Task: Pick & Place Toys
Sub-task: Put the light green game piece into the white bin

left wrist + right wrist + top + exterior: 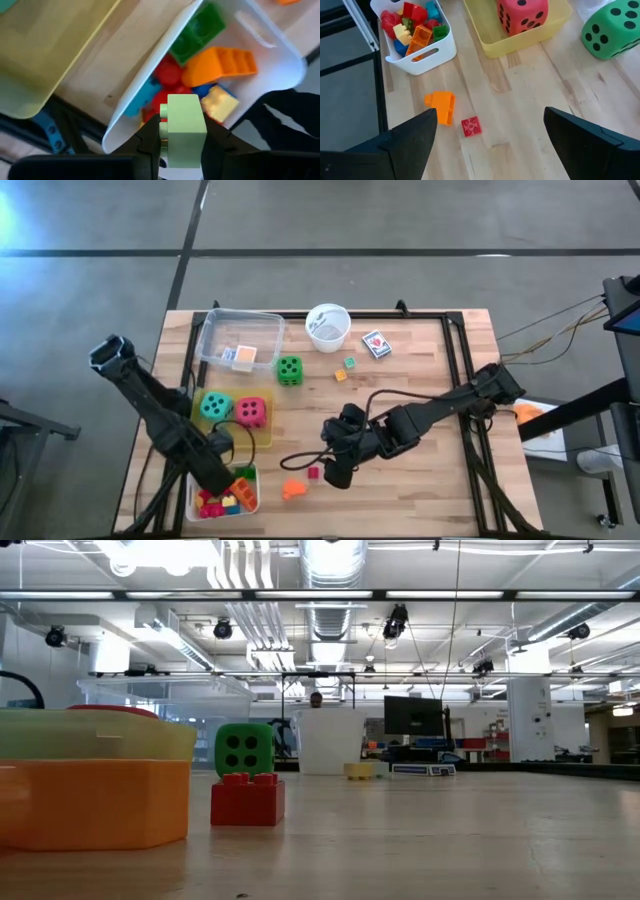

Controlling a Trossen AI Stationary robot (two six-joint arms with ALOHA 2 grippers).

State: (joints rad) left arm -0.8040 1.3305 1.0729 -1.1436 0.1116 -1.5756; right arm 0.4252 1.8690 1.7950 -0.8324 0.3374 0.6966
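My left gripper is shut on a pale green block just over the white tray, at the table's near left. The tray holds several blocks: green, orange, red, blue and yellow. My right gripper is open and empty, above the table just right of a small red block and an orange block that lie flat on the wood. In the high view it is at the table's near middle. A green die stands on the table. My left gripper pinches the pale green block by two opposite sides between its two fingers. The fingers come from above, pointing down into the white tray. The block sticks out past the fingertips over the blocks in the tray; whether it touches them I cannot tell.
A yellow tray holds a teal die and a red die. A clear tray, a white cup, a card pack and two small blocks stand farther back. Bare wood lies at the near right.
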